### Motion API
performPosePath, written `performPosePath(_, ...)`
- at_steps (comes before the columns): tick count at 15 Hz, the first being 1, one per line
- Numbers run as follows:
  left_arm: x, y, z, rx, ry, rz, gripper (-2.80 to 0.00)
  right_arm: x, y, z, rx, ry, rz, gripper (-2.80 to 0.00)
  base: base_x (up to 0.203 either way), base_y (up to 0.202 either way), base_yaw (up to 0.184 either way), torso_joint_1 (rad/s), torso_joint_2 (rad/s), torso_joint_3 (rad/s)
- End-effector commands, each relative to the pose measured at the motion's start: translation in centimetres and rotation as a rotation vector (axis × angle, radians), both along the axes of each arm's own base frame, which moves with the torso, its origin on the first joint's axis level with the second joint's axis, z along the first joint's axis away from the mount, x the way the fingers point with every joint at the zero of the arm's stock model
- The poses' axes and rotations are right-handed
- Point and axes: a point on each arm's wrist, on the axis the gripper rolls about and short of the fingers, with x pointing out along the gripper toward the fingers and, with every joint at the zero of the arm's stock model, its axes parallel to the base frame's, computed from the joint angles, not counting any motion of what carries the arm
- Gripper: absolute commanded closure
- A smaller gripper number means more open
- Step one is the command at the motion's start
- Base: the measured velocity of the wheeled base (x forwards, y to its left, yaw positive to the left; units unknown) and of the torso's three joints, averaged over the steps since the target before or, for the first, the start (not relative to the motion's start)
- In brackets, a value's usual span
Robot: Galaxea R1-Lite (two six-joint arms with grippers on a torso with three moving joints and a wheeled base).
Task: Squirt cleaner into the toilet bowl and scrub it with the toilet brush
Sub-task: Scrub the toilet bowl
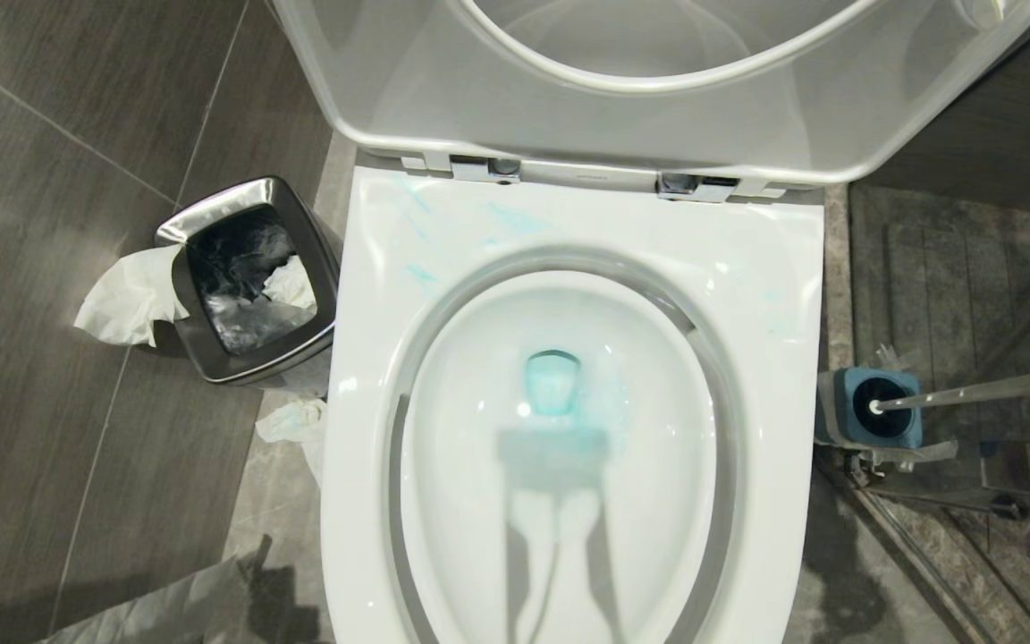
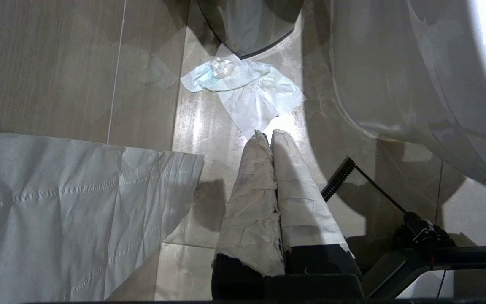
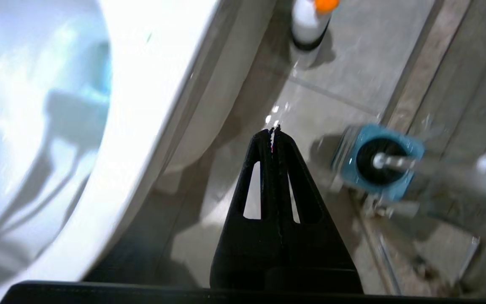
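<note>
cleaner is in, brush not yet lifted

the large white glossy ceramic toilet bowl (image 1: 569,465) stands with seat and lid raised. the teal-blue cleaner (image 1: 552,380) already tints the water at the drain and lies in thin smears on the back rim, so the squirting step looks done. scrubbing looks not begun: the toilet brush with its long slim white handle (image 1: 962,394) sits in its blue square holder on the floor just beside the bowl's right side, handle leaning away toward the glass.

the right claw (image 3: 273,128), black and bare, is pressed fully shut on nothing and hangs over the floor between the bowl's outer wall and the holder. the left claw (image 2: 267,134), wrapped in pale paper, is likewise closed and empty, low by the bowl's left side over a crumpled white tissue (image 2: 243,84).

room on the right is tight: bowl wall on one side, a metal door track and glass on the other, and a white bottle with an orange cap (image 3: 310,21) standing further along. on the left, the small steel waste bin (image 1: 251,277) with paper spilling out crowds the floor. the open bowl is unobstructed from above.
</note>
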Motion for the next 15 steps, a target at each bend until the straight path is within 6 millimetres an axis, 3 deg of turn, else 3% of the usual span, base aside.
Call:
performPosePath(1,0.0,0.0,0.0,0.000,0.002,0.000,0.00,-3.5,-0.4,-0.8,-0.013,-0.012,0.026,0.00,0.000,0.000,0.000,0.000,0.00,0.000)
performPosePath(5,0.0,0.0,0.0,0.000,0.002,0.000,0.00,-4.5,-0.6,-3.5,0.000,0.104,0.066,0.00,0.000,0.000,0.000,0.000,0.00,0.000)
performPosePath(9,0.0,0.0,0.0,0.000,0.002,0.000,0.00,-4.7,-0.7,-9.1,-0.056,0.228,0.098,0.00,0.000,0.000,0.000,0.000,0.00,0.000)
performPosePath(13,0.0,0.0,0.0,0.000,0.002,0.000,0.00,-4.1,-1.1,-13.9,-0.107,0.171,0.052,0.00,0.000,0.000,0.000,0.000,0.00,0.000)
performPosePath(15,0.0,0.0,0.0,0.000,0.002,0.000,0.00,-3.3,-1.4,-14.4,-0.121,0.174,0.006,0.00,0.000,0.000,0.000,0.000,0.00,0.000)
